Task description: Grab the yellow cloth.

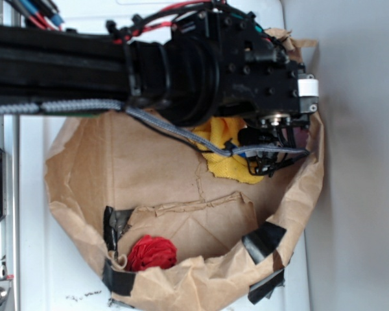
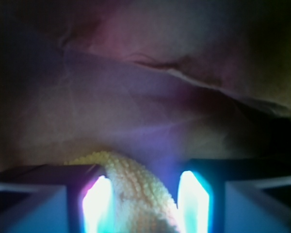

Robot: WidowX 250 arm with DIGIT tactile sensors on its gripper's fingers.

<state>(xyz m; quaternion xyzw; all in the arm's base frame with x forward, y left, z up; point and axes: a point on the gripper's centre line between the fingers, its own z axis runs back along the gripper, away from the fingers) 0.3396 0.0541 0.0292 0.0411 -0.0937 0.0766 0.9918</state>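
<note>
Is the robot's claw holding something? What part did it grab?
Yes. The claw pinches a raised fold of the yellow cloth between its two fingers. Which part of the cloth that fold belongs to cannot be told.

The yellow cloth [image 1: 228, 154] is bright, soft and bumpy. It lies crumpled on the brown paper, near the far right edge. One fold of it sticks up in a hump.

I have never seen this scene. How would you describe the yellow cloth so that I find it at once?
Look first for the brown paper bag lying open on the white surface. Inside it, near the upper right wall, under the black gripper, lies the yellow cloth. It is bright yellow and larger than the small red ball at the lower left of the bag.
</note>
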